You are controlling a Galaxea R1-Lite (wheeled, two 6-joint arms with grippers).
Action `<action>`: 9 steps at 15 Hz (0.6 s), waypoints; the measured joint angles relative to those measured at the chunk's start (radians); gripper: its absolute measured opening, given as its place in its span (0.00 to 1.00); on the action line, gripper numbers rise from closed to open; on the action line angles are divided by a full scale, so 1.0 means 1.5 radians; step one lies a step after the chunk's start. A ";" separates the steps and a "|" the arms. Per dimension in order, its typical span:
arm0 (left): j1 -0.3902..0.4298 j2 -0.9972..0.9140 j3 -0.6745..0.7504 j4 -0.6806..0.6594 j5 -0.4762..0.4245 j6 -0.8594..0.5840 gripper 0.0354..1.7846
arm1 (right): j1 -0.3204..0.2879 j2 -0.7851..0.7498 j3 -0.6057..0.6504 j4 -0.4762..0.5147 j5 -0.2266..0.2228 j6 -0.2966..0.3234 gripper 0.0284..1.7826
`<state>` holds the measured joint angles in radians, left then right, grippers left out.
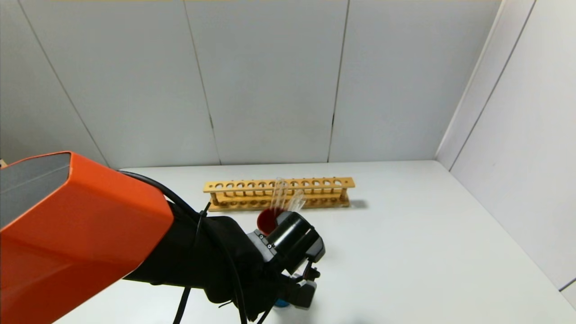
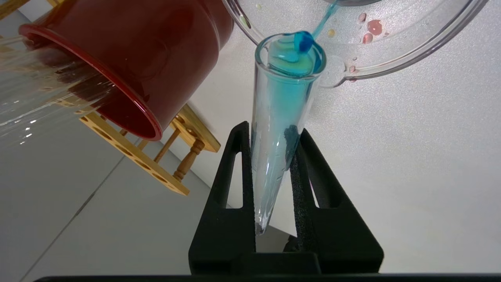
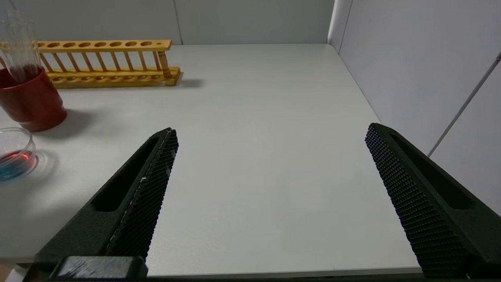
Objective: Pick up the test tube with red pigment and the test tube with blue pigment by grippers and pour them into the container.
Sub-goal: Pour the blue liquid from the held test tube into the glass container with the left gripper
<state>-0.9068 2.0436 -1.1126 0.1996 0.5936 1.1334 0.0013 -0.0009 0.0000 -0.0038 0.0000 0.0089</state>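
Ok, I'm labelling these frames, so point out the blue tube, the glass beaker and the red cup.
test tube with blue pigment (image 2: 282, 113): left wrist view, mid-body between the fingers.
container (image 3: 15, 141): right wrist view, clear side wall.
red cup (image 3: 33, 103): right wrist view, outer wall.

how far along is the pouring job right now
Red looks done: the glass beaker already holds red liquid beside blue. In hand: the left gripper is shut on the blue test tube, tipped over the beaker with a thin blue stream running out. Left: emptying the blue tube. The right gripper hangs open over the table, idle.
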 joint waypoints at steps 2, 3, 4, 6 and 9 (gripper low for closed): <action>0.000 0.000 -0.001 0.002 0.001 0.006 0.17 | 0.000 0.000 0.000 0.000 0.000 0.000 0.98; 0.000 -0.002 -0.001 0.005 0.001 0.007 0.17 | 0.000 0.000 0.000 0.000 0.000 0.000 0.98; 0.000 -0.003 -0.001 0.009 0.002 0.007 0.17 | 0.000 0.000 0.000 0.000 0.000 0.000 0.98; 0.000 -0.004 -0.002 0.010 0.010 0.011 0.17 | 0.000 0.000 0.000 0.000 0.000 0.000 0.98; 0.000 -0.004 -0.010 0.010 0.020 0.021 0.17 | 0.000 0.000 0.000 0.000 0.000 0.000 0.98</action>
<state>-0.9064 2.0372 -1.1274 0.2153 0.6234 1.1643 0.0013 -0.0009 0.0000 -0.0043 0.0000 0.0089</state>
